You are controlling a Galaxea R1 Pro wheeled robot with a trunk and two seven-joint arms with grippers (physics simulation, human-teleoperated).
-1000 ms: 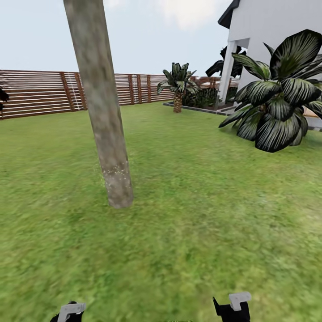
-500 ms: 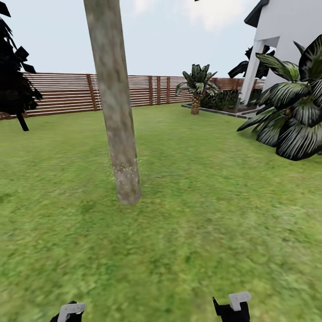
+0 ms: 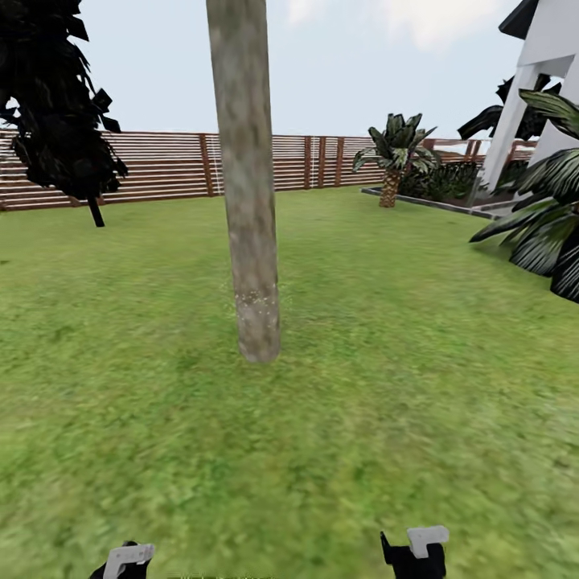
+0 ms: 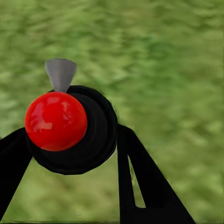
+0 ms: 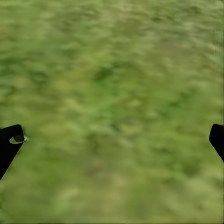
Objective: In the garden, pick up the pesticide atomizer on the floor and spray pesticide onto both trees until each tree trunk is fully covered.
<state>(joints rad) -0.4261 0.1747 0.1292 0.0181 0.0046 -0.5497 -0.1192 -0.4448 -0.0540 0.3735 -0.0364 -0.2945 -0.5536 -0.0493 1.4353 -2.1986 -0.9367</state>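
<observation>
One tree trunk (image 3: 248,185), thick and mottled grey-brown, rises from the lawn (image 3: 418,378) straight ahead in the head view; its crown is out of frame. A band of whitish pesticide specks (image 3: 256,298) clings low on the trunk. In the left wrist view my left gripper (image 4: 70,170) is shut on the pesticide atomizer (image 4: 74,133), a black body with a red round cap and a grey nozzle, held over grass. My right gripper (image 5: 114,140) is open above bare grass with nothing between its fingers. Both arm ends peek in at the head view's lower edge.
A reddish-brown slat fence (image 3: 161,165) closes the back of the garden. A dark narrow tree (image 3: 56,104) stands at the far left, a short palm (image 3: 392,153) at the back right, and a big-leaved plant (image 3: 547,217) and white house (image 3: 547,72) at the right.
The head view has swung left, so the trunk now sits nearer the picture's middle and the dark tree shows more fully at the left. Both arm ends keep their places.
</observation>
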